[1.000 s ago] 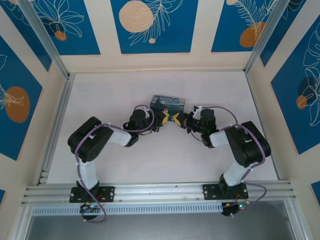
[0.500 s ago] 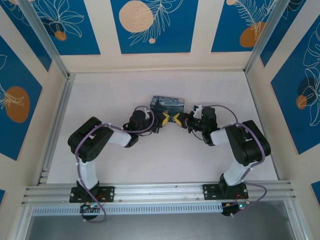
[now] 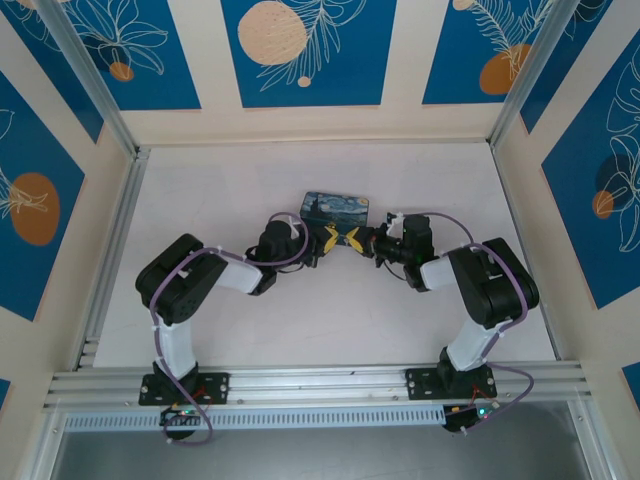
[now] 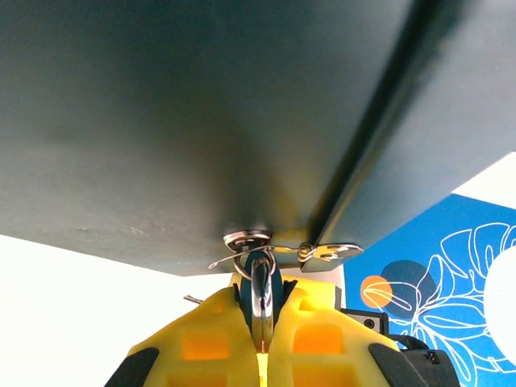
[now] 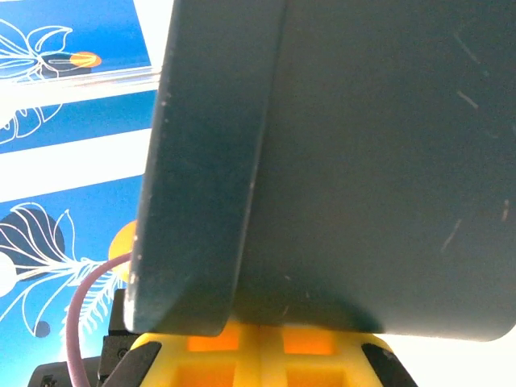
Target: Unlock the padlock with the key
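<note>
The left gripper (image 4: 260,310) is pinched shut on the one padlock (image 4: 272,285). Its teal body sits between the yellow fingertips, and its shackle hangs from the latch (image 4: 248,238) under the single dark box (image 3: 336,206). The right gripper (image 5: 260,337) is fully closed just below the box; I cannot tell what it holds.

Pale table (image 3: 250,170) bearing starry-night box (image 3: 336,207)

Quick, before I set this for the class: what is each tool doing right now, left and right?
Left tool: closed on the padlock.
Right tool: closed; whether it holds anything cannot be told.
</note>
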